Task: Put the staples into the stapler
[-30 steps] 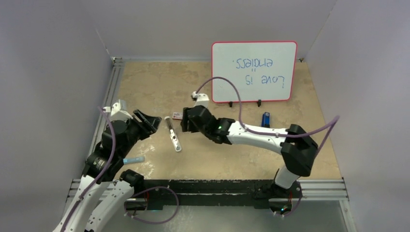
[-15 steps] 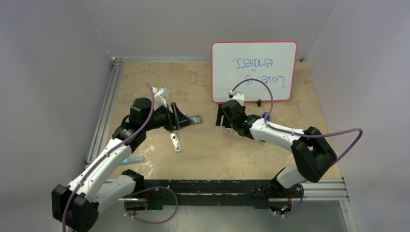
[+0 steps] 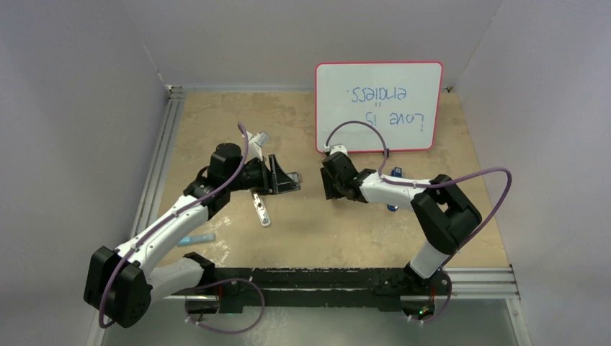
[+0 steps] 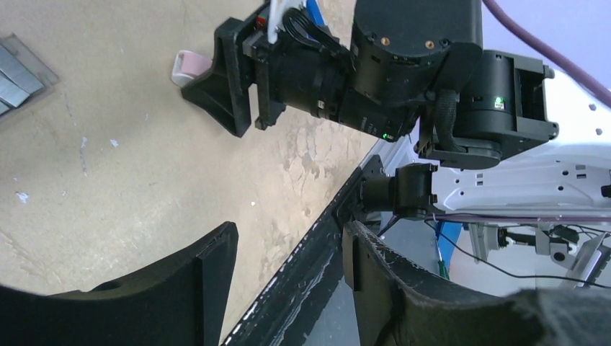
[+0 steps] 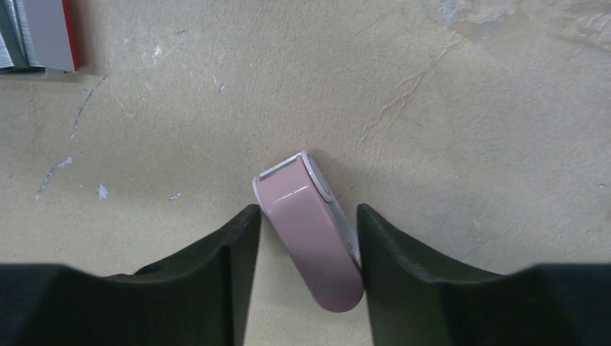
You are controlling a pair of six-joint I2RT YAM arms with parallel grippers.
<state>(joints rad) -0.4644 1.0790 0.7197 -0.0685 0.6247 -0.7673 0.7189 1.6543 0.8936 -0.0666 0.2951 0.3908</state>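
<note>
The staples (image 5: 11,36) are grey strips beside a small red-edged box (image 5: 50,34) at the top left of the right wrist view. They also show as staples (image 4: 13,72) at the far left of the left wrist view. In the top view my left arm partly hides them. The blue-topped stapler (image 3: 395,171) peeks from behind my right forearm by the whiteboard's foot. My right gripper (image 5: 308,216) (image 3: 328,189) is closing on both sides of a small pink piece (image 5: 310,241) lying on the table. My left gripper (image 4: 288,245) (image 3: 287,178) faces it, open and empty.
A white oblong bar (image 3: 261,207) lies just below my left gripper. A red-framed whiteboard (image 3: 378,107) stands at the back right. A light-blue stick (image 3: 196,238) lies near the left arm's base. Grey walls enclose the table on three sides.
My left arm swung from the left edge to the table's middle. My right gripper pulled back from the box to the right, and is now closing on the pink piece.
</note>
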